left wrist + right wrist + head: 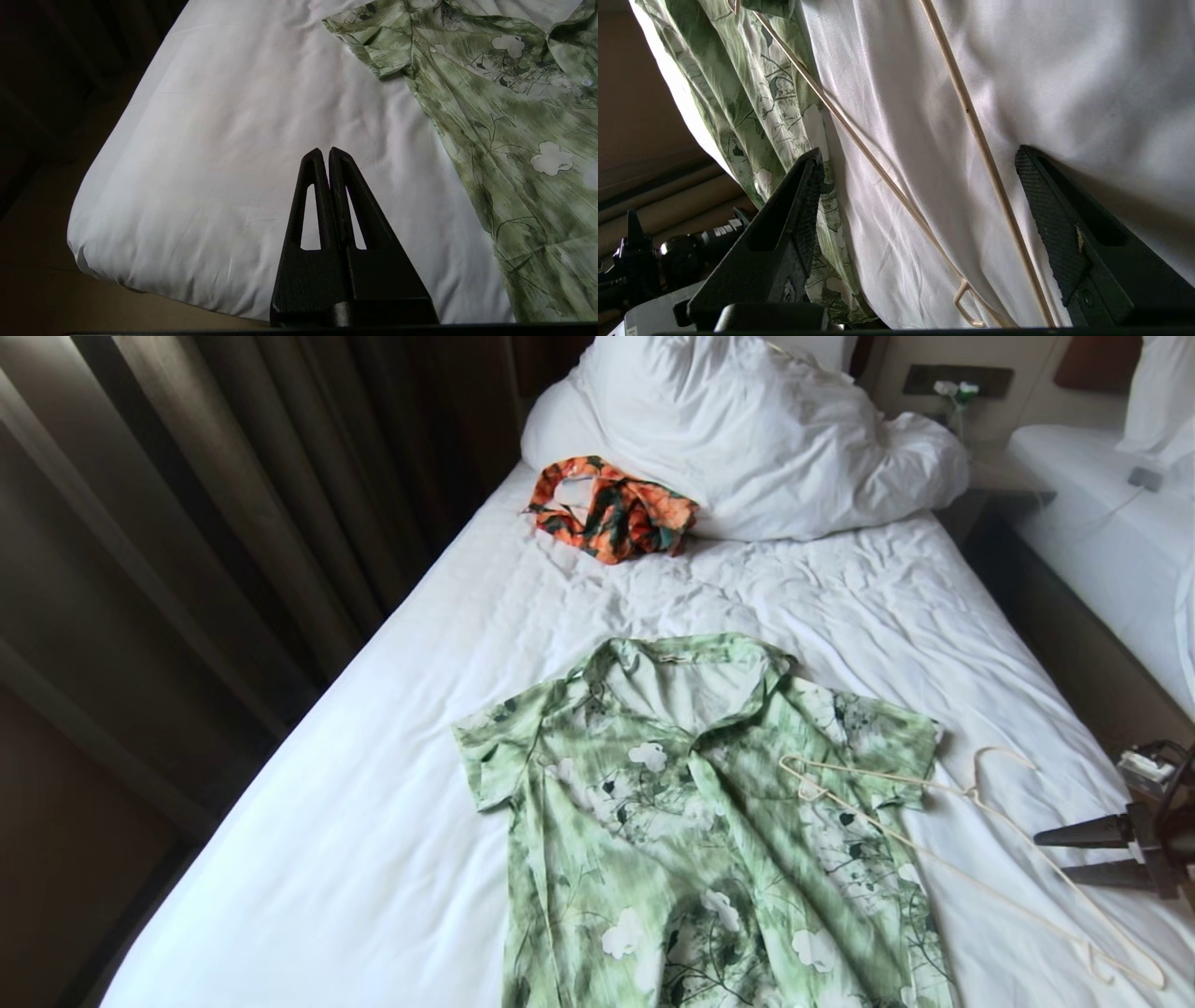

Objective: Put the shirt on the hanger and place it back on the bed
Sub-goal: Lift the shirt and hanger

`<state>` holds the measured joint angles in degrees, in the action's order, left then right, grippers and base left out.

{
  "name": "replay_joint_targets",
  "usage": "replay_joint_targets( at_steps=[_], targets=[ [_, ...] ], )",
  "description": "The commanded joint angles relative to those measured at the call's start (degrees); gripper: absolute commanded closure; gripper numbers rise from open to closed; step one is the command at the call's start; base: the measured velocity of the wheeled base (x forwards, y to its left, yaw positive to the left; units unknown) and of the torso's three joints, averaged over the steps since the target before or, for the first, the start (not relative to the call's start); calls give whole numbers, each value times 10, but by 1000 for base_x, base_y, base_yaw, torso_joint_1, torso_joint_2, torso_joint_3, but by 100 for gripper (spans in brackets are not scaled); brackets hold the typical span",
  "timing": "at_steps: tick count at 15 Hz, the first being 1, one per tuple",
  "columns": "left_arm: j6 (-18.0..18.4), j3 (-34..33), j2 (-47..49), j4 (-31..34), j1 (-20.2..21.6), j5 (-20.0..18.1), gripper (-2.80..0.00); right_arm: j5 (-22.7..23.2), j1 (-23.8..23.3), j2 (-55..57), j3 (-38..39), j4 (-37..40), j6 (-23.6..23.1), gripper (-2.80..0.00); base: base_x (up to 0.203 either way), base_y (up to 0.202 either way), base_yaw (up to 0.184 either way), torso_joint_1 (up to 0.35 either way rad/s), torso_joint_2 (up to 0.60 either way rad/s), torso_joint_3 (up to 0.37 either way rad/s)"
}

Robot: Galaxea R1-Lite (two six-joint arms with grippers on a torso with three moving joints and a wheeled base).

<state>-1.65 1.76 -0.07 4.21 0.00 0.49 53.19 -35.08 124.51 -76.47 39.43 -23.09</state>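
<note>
1. The light green short-sleeved collared shirt printed with white flowers and dark green leaves (709, 821) is lying flat, front up, on the single bed with a wrinkled white sheet (373, 821), collar pointing toward the bunched white duvet (747, 429).
2. The thin cream-coloured wire hanger, triangular with a curved hook (971, 840), is lying beside the shirt on its right-sleeve side; one corner is overlapping the shirt's chest near that sleeve, the rest is resting on the sheet, with the hook pointing up the bed toward the duvet.
3. The right hand (1074, 854) is hovering at the bed edge past the hanger, fingers spread wide and holding nothing. In the right wrist view the right hand (920, 186) is bracketing two of the hanger's wires; contact cannot be judged.
4. The left hand (325, 156) is hanging over bare sheet beside the shirt's other sleeve, fingers pressed together and empty.
5. A crumpled orange-and-dark-green patterned garment (611, 509) is sitting beyond the shirt's collar, against the duvet.
</note>
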Motion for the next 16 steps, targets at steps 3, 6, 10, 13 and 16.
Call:
replay_joint_targets(
  at_steps=[3,6,10,13,16],
  targets=[
    [0,0,1,0,0,0,0,41,16,24,-3,-31,-7,-280,0,0,0,0,0,0],
    [0,0,1,0,0,0,0,46,40,30,-2,-42,-6,-280,0,0,0,0,0,0],
    [0,0,1,0,0,0,0,46,72,29,-2,-43,-6,-280,0,0,0,0,0,0],
    [0,0,1,0,0,0,0,46,91,28,-3,-43,-5,-280,0,0,0,0,0,0],
    [0,0,1,0,0,0,0,46,92,28,-2,-43,-5,0,0,0,0,0,0,0]
  ],
)
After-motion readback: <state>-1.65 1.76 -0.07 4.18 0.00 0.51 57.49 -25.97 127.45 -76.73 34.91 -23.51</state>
